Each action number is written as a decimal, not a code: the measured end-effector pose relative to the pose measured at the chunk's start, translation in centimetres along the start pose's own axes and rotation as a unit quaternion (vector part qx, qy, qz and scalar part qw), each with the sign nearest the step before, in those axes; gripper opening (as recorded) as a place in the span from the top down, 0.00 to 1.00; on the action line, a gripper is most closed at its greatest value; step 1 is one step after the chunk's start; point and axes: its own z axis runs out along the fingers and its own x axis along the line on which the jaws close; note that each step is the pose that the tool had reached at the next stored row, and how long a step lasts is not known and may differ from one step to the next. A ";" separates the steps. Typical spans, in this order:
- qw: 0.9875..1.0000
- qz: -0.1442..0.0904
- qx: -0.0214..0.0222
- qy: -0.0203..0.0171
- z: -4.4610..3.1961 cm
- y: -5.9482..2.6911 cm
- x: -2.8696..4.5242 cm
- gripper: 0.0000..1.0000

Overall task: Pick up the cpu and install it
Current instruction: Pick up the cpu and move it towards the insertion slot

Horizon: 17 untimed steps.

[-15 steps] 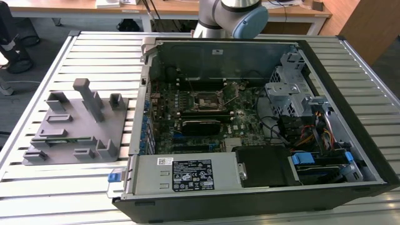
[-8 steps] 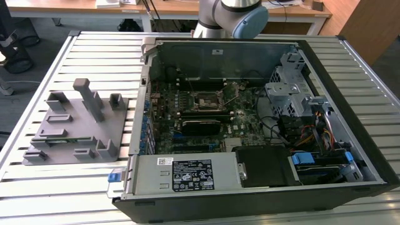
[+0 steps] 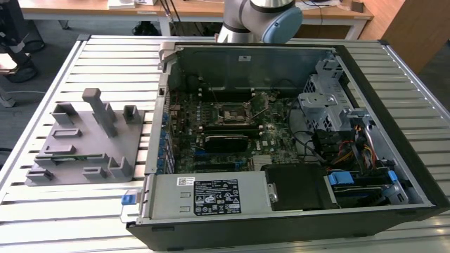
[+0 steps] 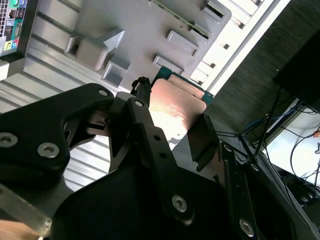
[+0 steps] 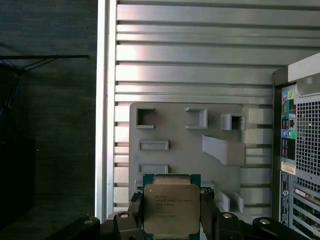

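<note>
The cpu [image 5: 170, 206] is a flat square chip with a shiny metal top and a green rim. It sits between the two black fingers [image 5: 208, 212] of my gripper [image 5: 171, 212], which is shut on its opposite edges. In the second wrist view the cpu [image 4: 175, 107] again shows clamped in the gripper [image 4: 172, 120], held clear above the grey fixture tray [image 4: 130, 30]. That tray [image 5: 175, 132] lies below the chip on the slatted table. The black-framed motherboard socket [image 3: 232, 112] sits in the middle of the open computer case [image 3: 281, 132].
The grey tray [image 3: 84, 139] with upright blocks and a green memory stick [image 3: 67, 156] lies at the exterior view's left of the case. The slatted metal table [image 3: 63, 211] ends at an edge [image 5: 102, 100] with dark floor beyond. The arm's body [image 3: 264, 18] rises behind the case.
</note>
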 end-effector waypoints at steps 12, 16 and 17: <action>1.000 0.000 0.000 0.000 0.10 0.00 -3.30 0.46; 1.000 0.000 0.000 0.001 0.15 0.00 -4.51 0.46; 1.000 0.000 0.000 0.001 0.16 0.00 -4.79 0.46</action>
